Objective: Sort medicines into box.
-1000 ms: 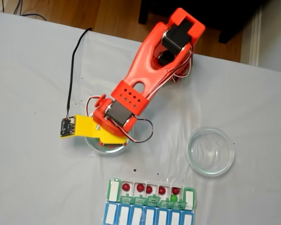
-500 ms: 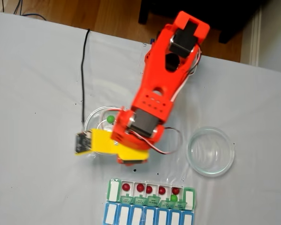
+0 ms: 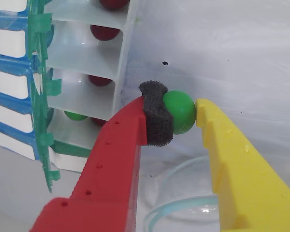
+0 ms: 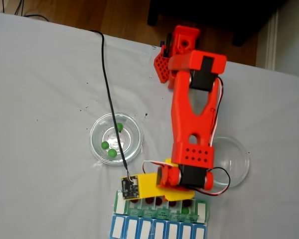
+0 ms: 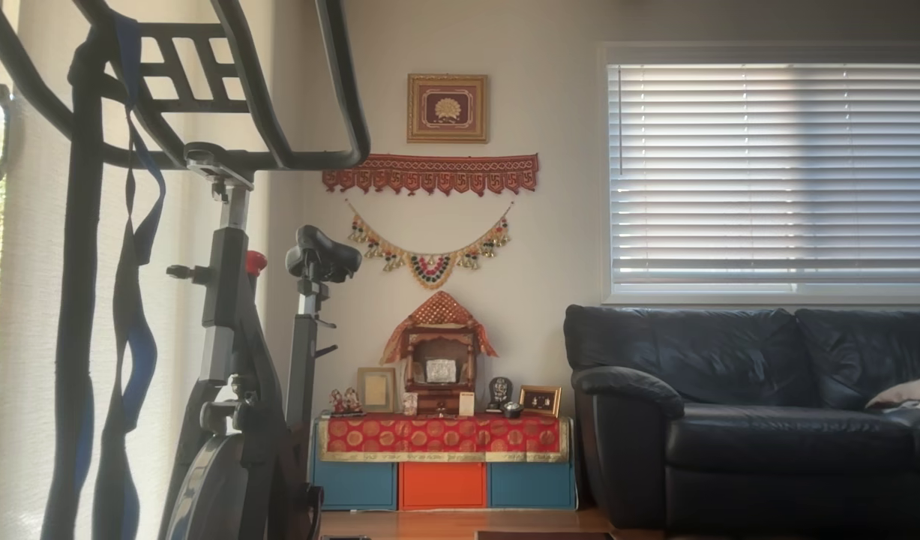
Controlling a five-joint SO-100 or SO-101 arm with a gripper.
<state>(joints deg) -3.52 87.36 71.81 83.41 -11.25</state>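
Observation:
In the wrist view my gripper (image 3: 178,114) is shut on a green medicine ball (image 3: 181,109), pinched between the red finger's black foam pad (image 3: 157,121) and the yellow finger (image 3: 217,140). The ball hangs just beside the box (image 3: 87,53), whose open compartments hold dark red balls (image 3: 105,32) and one green ball (image 3: 76,116). In the fixed view the gripper (image 4: 162,191) sits over the upper edge of the box (image 4: 202,211). Three green balls (image 4: 105,145) lie in the left glass dish (image 4: 97,144).
A second clear glass dish (image 4: 236,159) stands right of the arm, partly under it, and shows below the fingers in the wrist view (image 3: 183,203). A blue row of compartments (image 4: 159,230) adjoins the box. A black cable (image 4: 107,84) crosses the left dish.
The arm swung from the left glass dish to the right and down to the box, carrying a green ball. The left dish now lies uncovered.

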